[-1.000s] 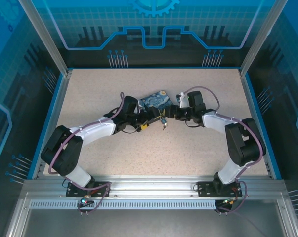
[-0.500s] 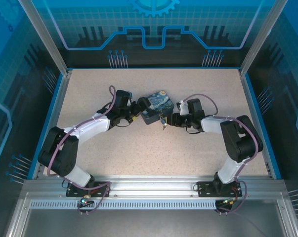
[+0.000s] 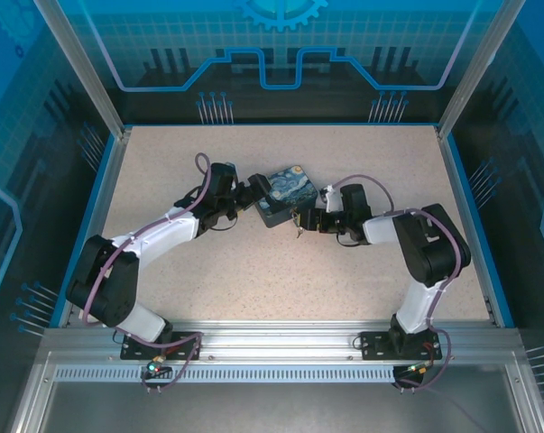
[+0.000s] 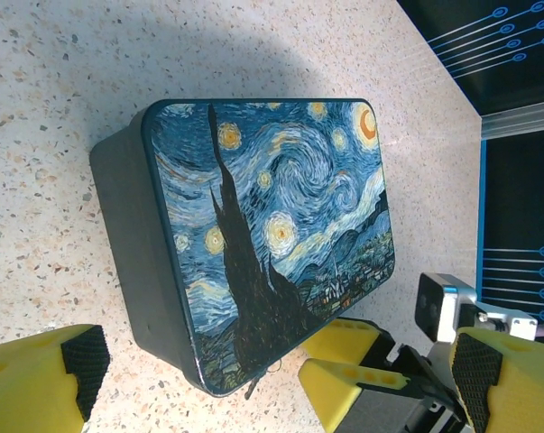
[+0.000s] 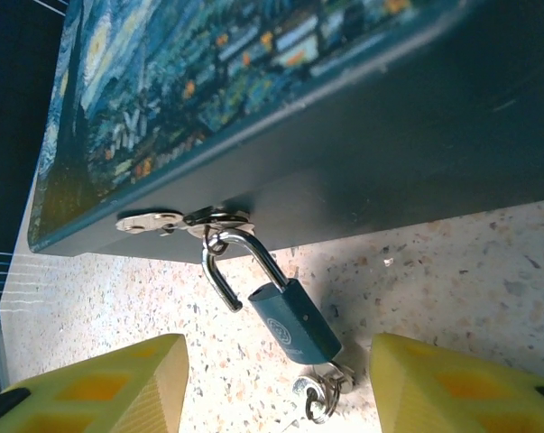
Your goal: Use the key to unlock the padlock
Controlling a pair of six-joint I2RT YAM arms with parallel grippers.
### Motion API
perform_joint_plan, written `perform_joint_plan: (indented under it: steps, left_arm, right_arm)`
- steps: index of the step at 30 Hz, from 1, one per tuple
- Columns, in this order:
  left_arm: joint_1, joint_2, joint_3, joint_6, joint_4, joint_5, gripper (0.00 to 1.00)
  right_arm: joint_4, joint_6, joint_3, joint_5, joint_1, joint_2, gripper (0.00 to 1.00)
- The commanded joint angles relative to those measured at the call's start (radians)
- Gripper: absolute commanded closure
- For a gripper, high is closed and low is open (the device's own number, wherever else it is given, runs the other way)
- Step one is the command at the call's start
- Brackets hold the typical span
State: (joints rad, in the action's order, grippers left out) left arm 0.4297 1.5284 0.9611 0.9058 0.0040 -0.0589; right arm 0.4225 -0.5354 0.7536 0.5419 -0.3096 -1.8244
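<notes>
Padlock (image 5: 288, 320) hangs from hasp (image 5: 177, 219) on box (image 5: 416, 117) side wall, body slanting down to table (image 3: 208, 271), key (image 5: 318, 390) with ring at its lower end. One shackle (image 5: 231, 262) leg looks free of body. That detail is clear in right wrist view; from above, a mere speck. Right gripper (image 5: 276, 383) jaws partly spread either side of padlock, touching nothing. Left wrist view gives painted lid (image 4: 281, 225). Left gripper (image 4: 276, 365) jaws wide, empty, at box's other end. Bare table all round box, rails (image 3: 105, 207) well apart.

The box (image 3: 285, 194) sits mid-way across the table (image 3: 253, 280), the padlock (image 5: 294, 325) hanging off its near-right side with the key (image 5: 318, 392) beneath, the left gripper (image 3: 256, 192) just left of the box, the right gripper (image 3: 306, 219) just right.
</notes>
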Motion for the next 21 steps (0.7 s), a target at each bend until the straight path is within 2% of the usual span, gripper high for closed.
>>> perform_joint_plan:
  steps: [1, 9, 21]
  left_arm:
    - [-0.006, -0.029, 0.024, -0.013, -0.010, 0.029, 0.01]
    - [-0.005, -0.033, 0.018, -0.001, -0.003, 0.028, 0.01]
    - [-0.006, -0.029, 0.011, 0.012, 0.016, 0.022, 0.01]
  right_arm:
    - [0.059, -0.024, 0.009, 0.055, -0.006, -0.042, 0.45]
    - [0.111, -0.051, 0.014, 0.104, -0.012, -0.084, 0.48]
    - [0.096, -0.040, 0.004, 0.118, -0.013, -0.073, 0.63]
